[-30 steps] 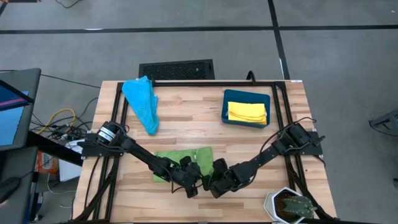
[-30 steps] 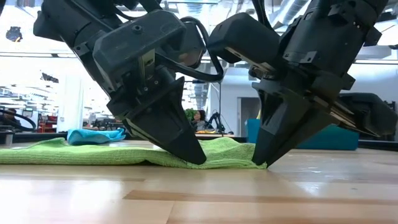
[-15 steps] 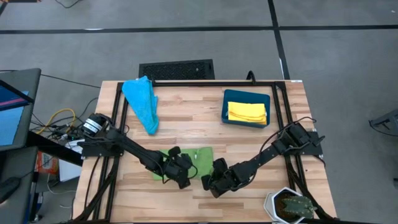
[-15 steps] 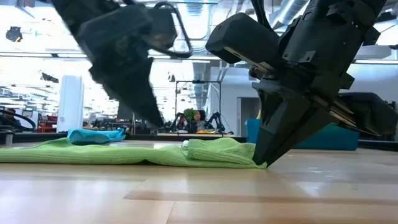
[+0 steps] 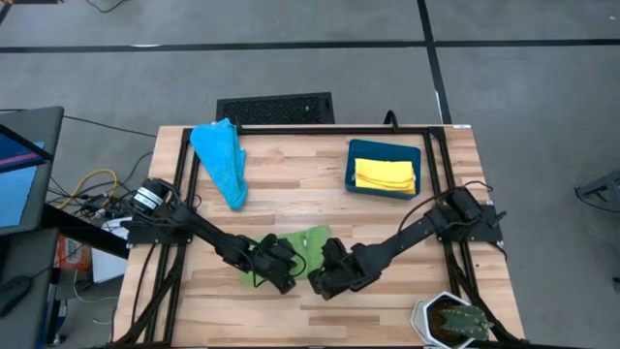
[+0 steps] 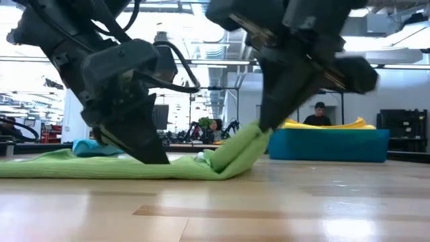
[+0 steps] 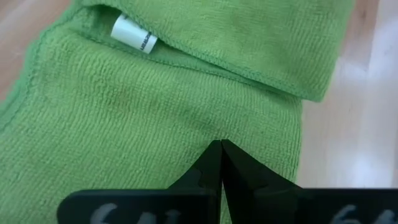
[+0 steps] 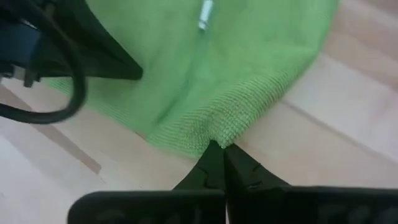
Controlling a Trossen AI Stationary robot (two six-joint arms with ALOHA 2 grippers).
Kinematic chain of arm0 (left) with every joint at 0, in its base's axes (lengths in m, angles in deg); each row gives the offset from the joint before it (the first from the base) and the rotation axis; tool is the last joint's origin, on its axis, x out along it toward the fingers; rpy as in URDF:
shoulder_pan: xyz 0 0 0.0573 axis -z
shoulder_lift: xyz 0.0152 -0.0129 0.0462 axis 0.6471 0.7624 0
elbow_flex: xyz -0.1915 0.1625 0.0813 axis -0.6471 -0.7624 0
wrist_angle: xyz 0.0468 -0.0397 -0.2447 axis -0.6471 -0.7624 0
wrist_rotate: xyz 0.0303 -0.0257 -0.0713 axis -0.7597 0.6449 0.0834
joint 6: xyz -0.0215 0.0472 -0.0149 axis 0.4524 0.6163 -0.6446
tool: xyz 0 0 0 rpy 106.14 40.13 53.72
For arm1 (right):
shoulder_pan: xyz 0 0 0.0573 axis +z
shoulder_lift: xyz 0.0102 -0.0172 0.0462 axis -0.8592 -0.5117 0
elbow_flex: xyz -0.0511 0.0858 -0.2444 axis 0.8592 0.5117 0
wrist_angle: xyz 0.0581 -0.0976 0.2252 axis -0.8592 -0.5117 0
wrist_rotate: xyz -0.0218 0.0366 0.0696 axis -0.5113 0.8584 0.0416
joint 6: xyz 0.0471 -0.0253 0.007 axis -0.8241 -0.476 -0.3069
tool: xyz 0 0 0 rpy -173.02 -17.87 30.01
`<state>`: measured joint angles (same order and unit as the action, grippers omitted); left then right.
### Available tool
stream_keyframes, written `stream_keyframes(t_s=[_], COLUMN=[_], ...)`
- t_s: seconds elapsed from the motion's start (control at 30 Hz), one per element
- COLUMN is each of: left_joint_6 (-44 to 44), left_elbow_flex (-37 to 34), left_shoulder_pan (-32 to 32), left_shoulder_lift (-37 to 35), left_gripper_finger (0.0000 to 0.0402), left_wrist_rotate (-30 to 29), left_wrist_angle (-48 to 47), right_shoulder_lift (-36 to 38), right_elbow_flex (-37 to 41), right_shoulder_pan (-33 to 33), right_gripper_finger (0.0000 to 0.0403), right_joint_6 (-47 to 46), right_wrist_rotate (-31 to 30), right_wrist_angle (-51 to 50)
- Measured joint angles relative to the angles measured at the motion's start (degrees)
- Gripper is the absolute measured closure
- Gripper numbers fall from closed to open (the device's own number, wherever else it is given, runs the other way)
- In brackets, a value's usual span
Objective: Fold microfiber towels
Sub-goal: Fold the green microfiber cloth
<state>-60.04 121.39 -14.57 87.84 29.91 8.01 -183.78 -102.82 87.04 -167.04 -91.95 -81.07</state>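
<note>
A green microfiber towel lies on the wooden table near its front edge. My left gripper is shut, with its tips down on the towel's middle. My right gripper is shut on the towel's right end, which is raised off the table. A fold with a white tag lies beyond my left fingers. A light blue towel lies bunched at the far left. A yellow towel lies in the teal bin. My left gripper presses its shut fingertips down on the flat middle of the green towel, slanting down from above. The towel lies flat on the table under them. My right gripper pinches the towel's right-end edge between its two fingertips, slanting down from above. That end is lifted clear and slopes up from the table; the rest lies flat.
A potted plant stands at the table's near right corner. A black frame runs along the table's sides and far edge. Bare wood lies between the towels and the bin. People show in the room beyond in the low view.
My left gripper has lifted off the towel's near edge, moved toward the table's far left, and come down on the towel's middle. My right gripper has lifted the towel's right end off the table and carried it up, while the rest stayed flat.
</note>
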Motion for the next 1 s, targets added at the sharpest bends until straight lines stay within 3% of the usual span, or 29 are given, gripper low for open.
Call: stream_keyframes(t_s=[0.47, 0.7, 1.0], left_joint_6=[3.49, 3.96, 5.50], left_elbow_flex=[-0.16, 0.17, 0.04], left_shoulder_pan=[-3.15, -5.97, -8.54], left_shoulder_lift=[1.06, 6.57, 3.34], left_gripper_finger=[0.0401, 0.0402, 0.0402], left_wrist_rotate=[-0.68, 4.37, 9.11], left_wrist_angle=[4.86, 16.72, 14.52], right_shoulder_lift=[0.07, 0.07, 0.07], right_elbow_flex=[-3.12, -3.10, -3.10], right_shoulder_pan=[-1.58, -1.60, -1.61], right_gripper_finger=[0.0393, 0.0392, 0.0392], right_joint_6=[12.96, 15.57, 19.49], right_wrist_rotate=[0.85, 1.99, 1.90], right_wrist_angle=[-1.17, -0.65, 0.95])
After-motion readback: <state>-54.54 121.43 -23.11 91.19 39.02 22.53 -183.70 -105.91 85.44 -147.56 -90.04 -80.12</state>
